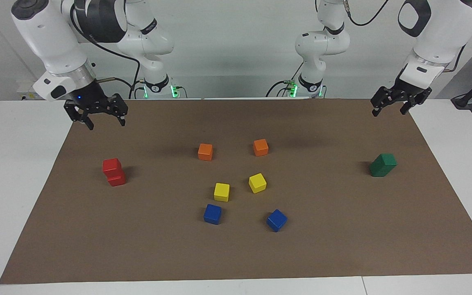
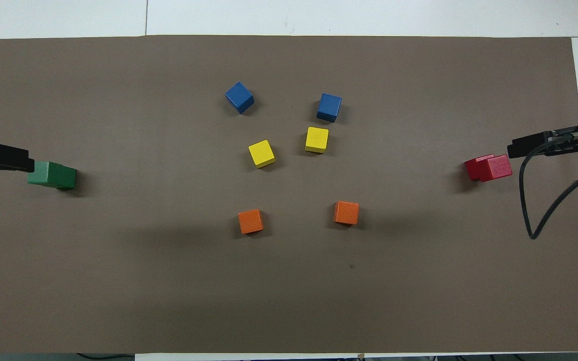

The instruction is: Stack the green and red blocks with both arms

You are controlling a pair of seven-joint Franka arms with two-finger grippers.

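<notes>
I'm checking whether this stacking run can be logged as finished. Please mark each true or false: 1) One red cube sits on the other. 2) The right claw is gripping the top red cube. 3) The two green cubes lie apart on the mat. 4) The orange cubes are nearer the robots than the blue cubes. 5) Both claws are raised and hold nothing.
1) True: the red stack stands at the right arm's end of the brown mat.
2) False: the right claw is open, up in the air, clear of the stack.
3) False: the green stack has one cube on the other.
4) True: the orange cubes lie nearer than the blue cubes.
5) True: the left claw is open and empty too.
</notes>
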